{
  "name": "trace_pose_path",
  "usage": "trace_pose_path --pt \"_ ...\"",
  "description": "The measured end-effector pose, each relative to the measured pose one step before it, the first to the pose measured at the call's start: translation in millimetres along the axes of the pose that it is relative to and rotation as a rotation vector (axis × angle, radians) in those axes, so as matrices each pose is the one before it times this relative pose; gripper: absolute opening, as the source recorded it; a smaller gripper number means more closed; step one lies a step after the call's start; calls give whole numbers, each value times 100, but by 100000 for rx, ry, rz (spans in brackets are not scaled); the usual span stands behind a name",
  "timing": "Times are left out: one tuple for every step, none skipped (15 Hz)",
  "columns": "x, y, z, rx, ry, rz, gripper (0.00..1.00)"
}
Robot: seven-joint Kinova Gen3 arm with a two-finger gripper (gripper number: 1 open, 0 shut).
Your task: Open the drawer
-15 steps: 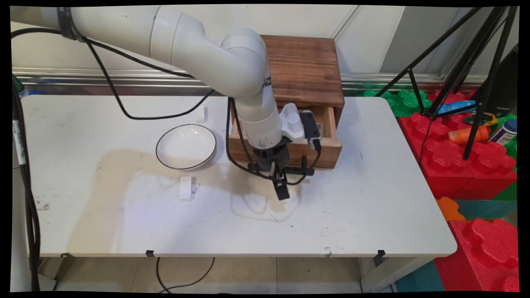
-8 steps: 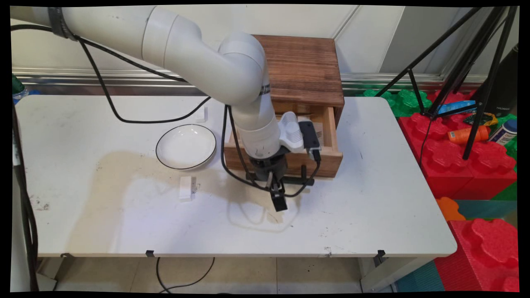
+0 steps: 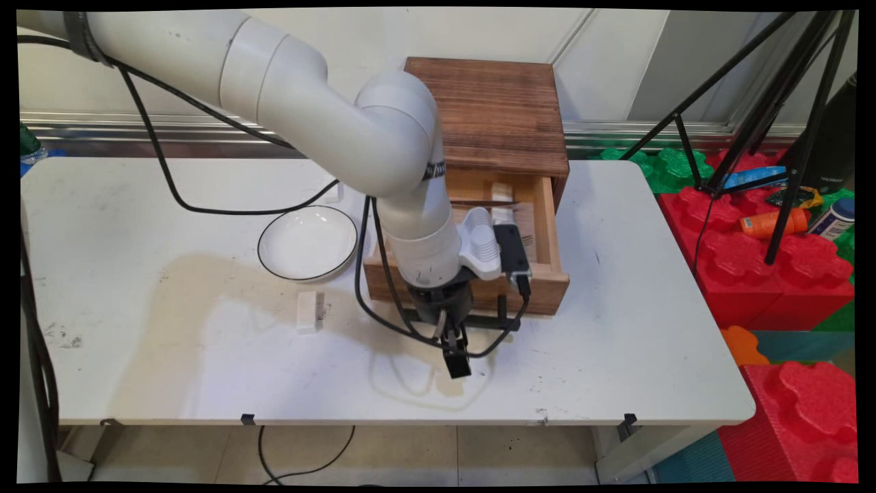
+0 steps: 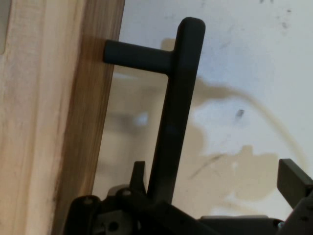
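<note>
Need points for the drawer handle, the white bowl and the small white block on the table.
drawer handle (image 4: 171, 127): hand view, on the middle of its black bar.
white bowl (image 3: 307, 242): main view, on the inside of the bowl.
small white block (image 3: 308, 311): main view, on its top face.

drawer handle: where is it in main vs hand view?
Main view: the black drawer handle runs along the front of the open wooden drawer, just below centre, partly behind the gripper.
Hand view: the handle is the dark bar rising from bottom centre, right of the drawer front.
Shared landmark: the drawer's wooden front panel.
</note>
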Motion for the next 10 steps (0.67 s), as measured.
trace_pose_path --pt "-40 266 -13 -281 -94 163 100" --pt "-68 414 -25 -465 -98 218 100" --pt "-31 267 -17 -299 -60 127 100" --pt "-47 417 -31 -458 -94 195 100" --pt "-54 472 -36 -532 -111 113 100" --pt "-58 514 -51 -531 -101 50 100" --pt "-34 323 -31 -339 -80 78 100" --pt "-27 241 -28 -241 -35 17 100" --pt "-41 355 -40 -338 -49 58 100" --pt "-22 216 -30 -200 -42 29 100"
